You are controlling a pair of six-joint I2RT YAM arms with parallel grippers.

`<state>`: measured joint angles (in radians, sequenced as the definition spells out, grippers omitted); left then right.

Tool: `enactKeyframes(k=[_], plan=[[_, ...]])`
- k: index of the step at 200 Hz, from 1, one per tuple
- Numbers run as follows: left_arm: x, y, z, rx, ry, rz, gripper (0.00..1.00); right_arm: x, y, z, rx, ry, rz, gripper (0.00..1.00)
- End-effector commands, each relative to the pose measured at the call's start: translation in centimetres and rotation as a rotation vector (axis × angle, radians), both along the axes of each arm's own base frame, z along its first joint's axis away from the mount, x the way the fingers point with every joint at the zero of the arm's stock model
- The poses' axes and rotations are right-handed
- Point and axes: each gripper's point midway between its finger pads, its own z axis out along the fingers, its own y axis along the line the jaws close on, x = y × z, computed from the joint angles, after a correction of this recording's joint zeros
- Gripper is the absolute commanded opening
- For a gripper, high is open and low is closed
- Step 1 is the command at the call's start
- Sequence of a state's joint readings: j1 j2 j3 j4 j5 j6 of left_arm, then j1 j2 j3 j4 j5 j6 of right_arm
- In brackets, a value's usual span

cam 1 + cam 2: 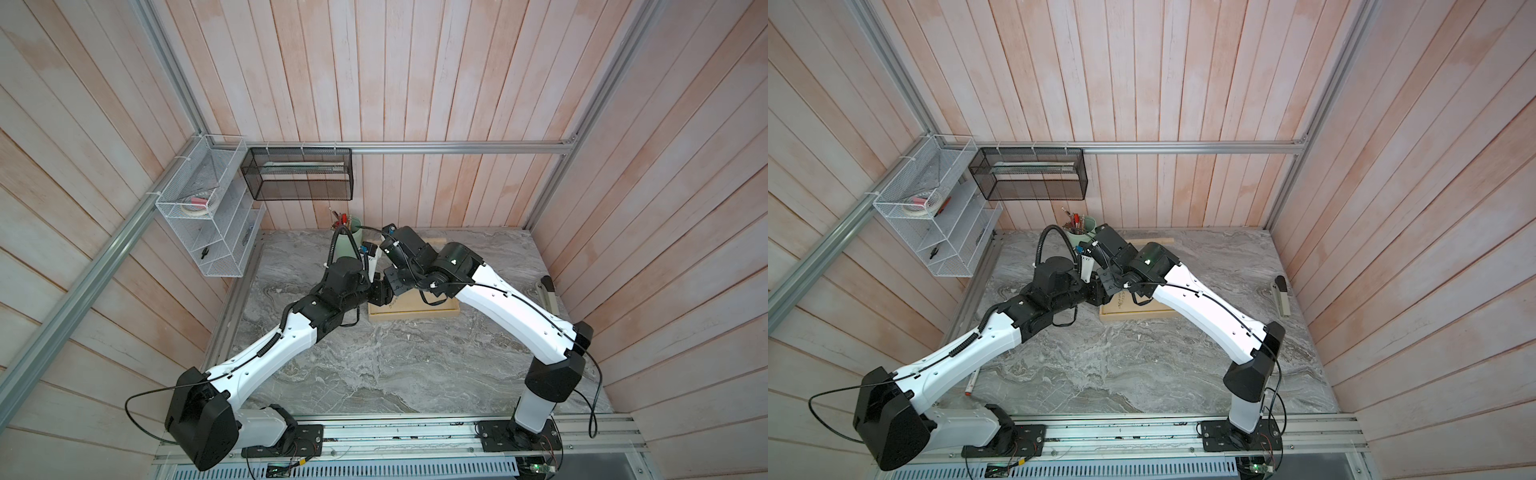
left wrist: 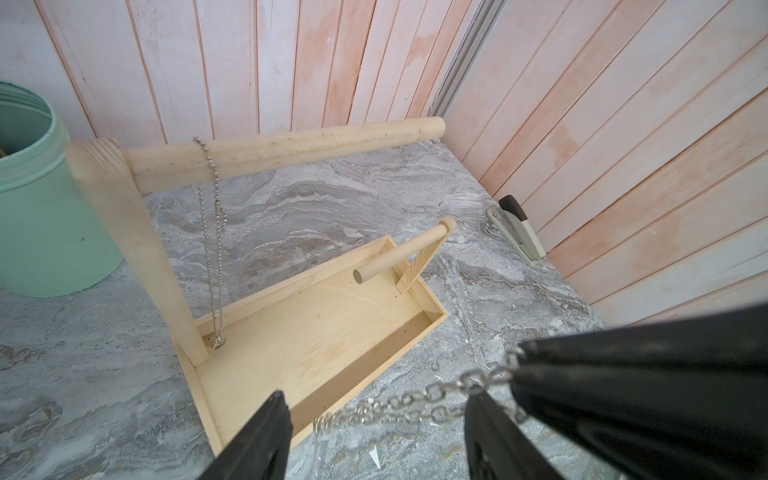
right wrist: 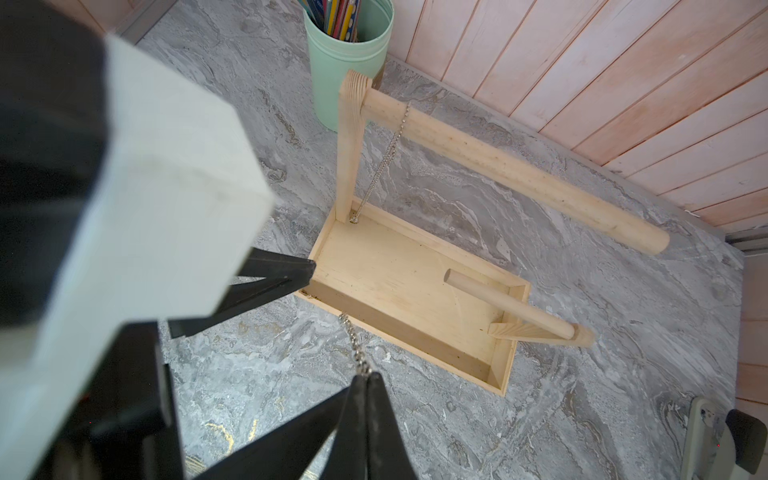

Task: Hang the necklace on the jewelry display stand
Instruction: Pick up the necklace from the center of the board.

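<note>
Necklace point(image 2: 436, 395) hangs clamped in the right gripper point(image 3: 365, 378), just outside the jewelry display stand point(image 2: 311, 332); the left gripper point(image 2: 374, 398), jaws apart, straddles its slack. Best lift high and drape over the tall dowel point(image 2: 291, 145), clear of the ball chain point(image 3: 382, 162)

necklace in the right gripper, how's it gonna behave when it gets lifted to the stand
Likely floppy: the necklace hangs loosely from the shut right gripper, so its free end would probably trail and swing. Probably light, given its thin links. It might snag, since its far end appears close to the tray rim of the jewelry display stand.
</note>
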<state>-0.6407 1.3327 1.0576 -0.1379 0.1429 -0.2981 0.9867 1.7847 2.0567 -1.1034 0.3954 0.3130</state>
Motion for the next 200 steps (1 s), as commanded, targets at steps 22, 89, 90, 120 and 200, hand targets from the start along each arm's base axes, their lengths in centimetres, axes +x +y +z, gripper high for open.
enactKeyframes(k=[22,89,90,120,200], plan=[[1.2,-1.8,1.7,-0.03,-0.062,-0.042,0.69,0.0,-0.3,2.6,0.06,-0.049,0.002,0.0],[2.4,-2.6,2.4,-0.033,-0.094,-0.044,0.2,1.0,-2.0,4.3,0.096,-0.113,-0.027,0.0],[2.4,-2.6,2.5,-0.034,-0.095,-0.045,0.19,1.0,-2.0,4.3,0.097,-0.113,-0.027,0.0],[3.2,-2.5,4.0,-0.035,-0.131,-0.02,0.0,2.4,-2.8,4.2,0.14,-0.143,-0.043,0.0],[5.6,-5.4,9.1,-0.044,-0.195,-0.085,0.0,7.6,-8.0,4.8,0.237,-0.243,-0.146,0.0]])
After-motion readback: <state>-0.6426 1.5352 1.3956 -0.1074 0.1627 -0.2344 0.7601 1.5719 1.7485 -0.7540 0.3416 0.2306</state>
